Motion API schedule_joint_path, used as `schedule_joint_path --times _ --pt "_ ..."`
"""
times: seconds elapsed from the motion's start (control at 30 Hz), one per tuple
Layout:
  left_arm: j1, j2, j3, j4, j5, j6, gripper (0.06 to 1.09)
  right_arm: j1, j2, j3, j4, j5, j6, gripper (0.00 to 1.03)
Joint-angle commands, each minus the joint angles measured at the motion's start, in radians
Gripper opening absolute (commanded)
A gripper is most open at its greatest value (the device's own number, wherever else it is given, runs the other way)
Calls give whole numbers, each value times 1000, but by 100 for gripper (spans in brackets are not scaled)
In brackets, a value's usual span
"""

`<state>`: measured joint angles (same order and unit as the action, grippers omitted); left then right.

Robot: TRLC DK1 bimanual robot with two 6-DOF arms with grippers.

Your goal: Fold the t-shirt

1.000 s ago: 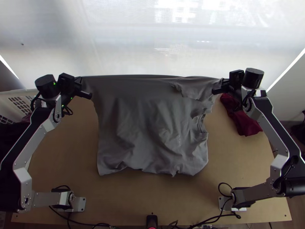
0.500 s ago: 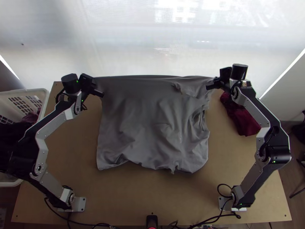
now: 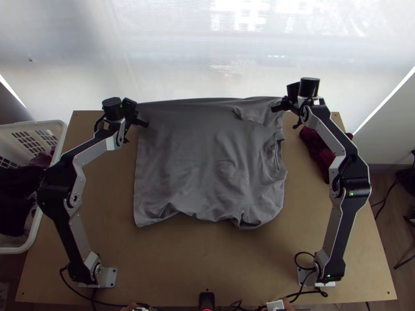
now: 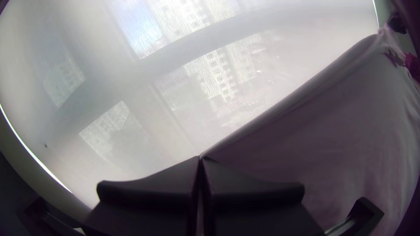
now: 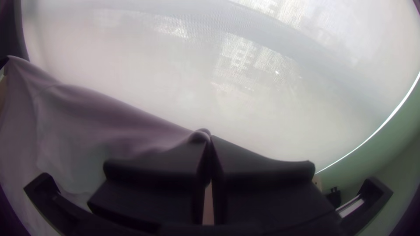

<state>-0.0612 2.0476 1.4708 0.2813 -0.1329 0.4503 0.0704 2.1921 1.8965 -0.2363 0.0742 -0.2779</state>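
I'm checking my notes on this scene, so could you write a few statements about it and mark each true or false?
1. The left gripper is clamped on the t-shirt. True.
2. The right gripper is open and away from the t-shirt. False: it is closed on the t-shirt's far edge.
3. The t-shirt is folded into a small bundle. False: it is spread wide between the grippers, with wrinkles.
4. In the top view, the dark red cloth lies right of the t-shirt. True.
5. The basket stands at the table's right side. False: it is at the left.
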Motion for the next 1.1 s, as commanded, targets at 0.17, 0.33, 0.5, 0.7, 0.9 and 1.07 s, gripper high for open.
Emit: schedule_joint_path --times 0.17,0.33,0.5,0.7,0.9,1.07 --pt "-26 43 16 2 -20 21 10 19 72 72 -64 26 -6 3" --pt "-26 51 3 16 -20 28 10 19 69 73 -64 26 -6 3" --pt "-42 3 -73 16 -19 39 10 19 43 46 -92 26 -9 3" --pt "-34 -69 -115 -53 10 59 10 32 -32 -11 -129 19 -4 3" --pt "-40 -145 -147 -188 64 60 10 58 -147 -131 -161 -1 5 3" --pt "-61 -213 -202 -238 87 60 10 77 -227 -247 -159 -2 9 3"
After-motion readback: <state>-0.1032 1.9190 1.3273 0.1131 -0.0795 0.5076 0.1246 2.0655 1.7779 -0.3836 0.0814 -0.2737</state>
